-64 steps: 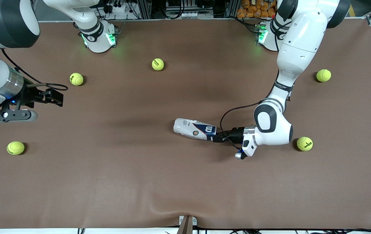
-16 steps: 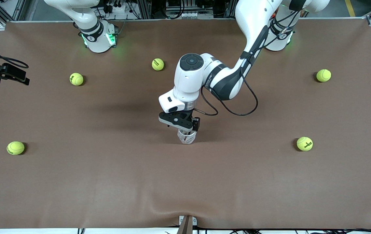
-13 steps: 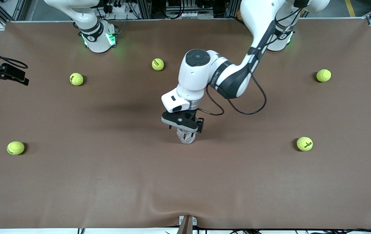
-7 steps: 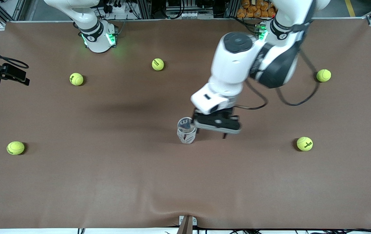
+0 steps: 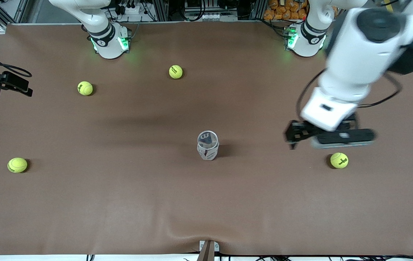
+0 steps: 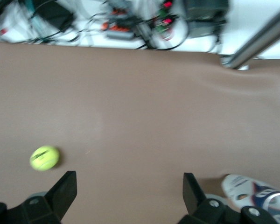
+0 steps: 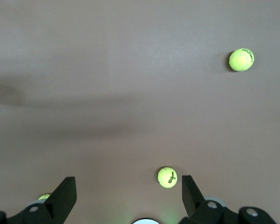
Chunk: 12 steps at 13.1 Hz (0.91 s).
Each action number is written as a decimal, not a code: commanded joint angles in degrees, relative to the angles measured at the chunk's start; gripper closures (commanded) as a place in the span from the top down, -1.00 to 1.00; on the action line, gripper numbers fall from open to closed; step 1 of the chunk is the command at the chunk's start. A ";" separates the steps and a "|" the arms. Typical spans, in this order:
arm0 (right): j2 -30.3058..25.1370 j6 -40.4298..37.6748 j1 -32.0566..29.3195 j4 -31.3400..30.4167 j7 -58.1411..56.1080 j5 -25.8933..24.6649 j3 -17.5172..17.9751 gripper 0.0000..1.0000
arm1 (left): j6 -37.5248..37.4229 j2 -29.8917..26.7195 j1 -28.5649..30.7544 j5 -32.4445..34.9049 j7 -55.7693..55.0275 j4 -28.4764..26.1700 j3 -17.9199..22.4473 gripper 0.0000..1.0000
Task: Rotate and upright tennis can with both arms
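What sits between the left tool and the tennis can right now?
Nothing: in the front view only bare brown table lies between the open left tool and the upright tennis can.

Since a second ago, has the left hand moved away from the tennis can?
Yes. The left hand has swung off the upright tennis can toward the left arm's end of the table, now open above a tennis ball.

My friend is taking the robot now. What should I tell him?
Left pincer: open, empty, up over the table between the can and a ball.
Right pincer: open, empty, waiting at the right arm's end of the table.
The can stands upright mid-table, touched by nothing.
Done: can is upright.
Left: nothing that shows, except perhaps parking the arms.
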 commanded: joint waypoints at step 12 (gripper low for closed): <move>-0.38 0.10 0.04 0.23 0.63 -0.13 -0.28 1.00 | -18.10 -7.88 17.86 -3.77 21.23 -2.13 -0.73 1.00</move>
